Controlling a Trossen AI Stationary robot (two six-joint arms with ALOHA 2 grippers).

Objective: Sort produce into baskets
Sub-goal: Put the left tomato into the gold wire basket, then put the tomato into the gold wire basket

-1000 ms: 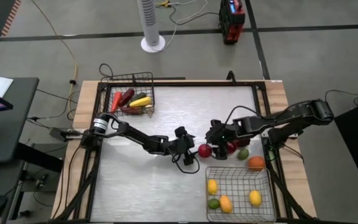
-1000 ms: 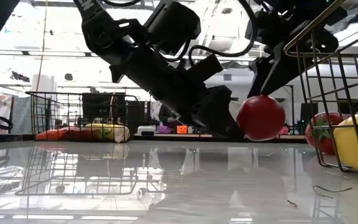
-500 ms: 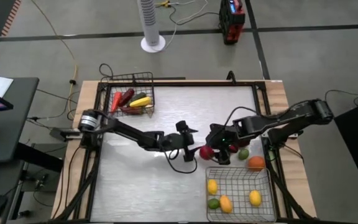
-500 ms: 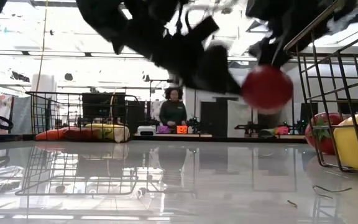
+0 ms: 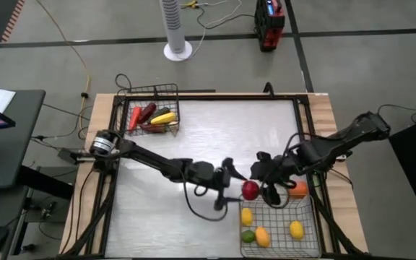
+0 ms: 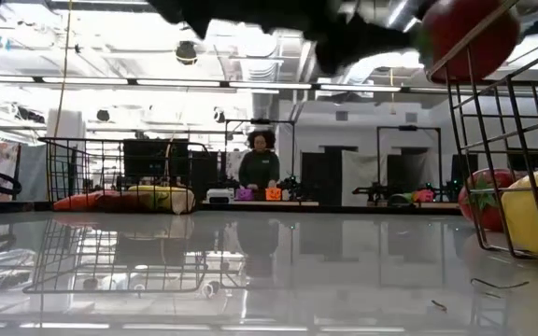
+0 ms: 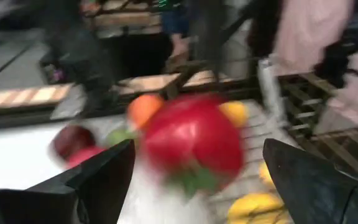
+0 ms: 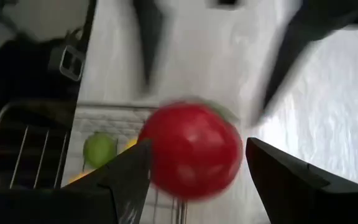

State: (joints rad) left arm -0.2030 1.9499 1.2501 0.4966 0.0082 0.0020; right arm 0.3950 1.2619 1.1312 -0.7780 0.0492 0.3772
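Overhead, red ball (image 5: 250,190) (unlabelled), between both grippers' jaws

Overhead, table-level, two wrist-close views

Red round fruit (image 5: 250,190) at near basket (image 5: 276,225) rim; 4 fruits inside; far basket (image 5: 152,108) holds elongated veg

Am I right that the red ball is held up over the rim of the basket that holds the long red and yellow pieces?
Not quite. The red ball is over the rim of the other basket, the one holding round yellow and green fruit, as the high view shows.
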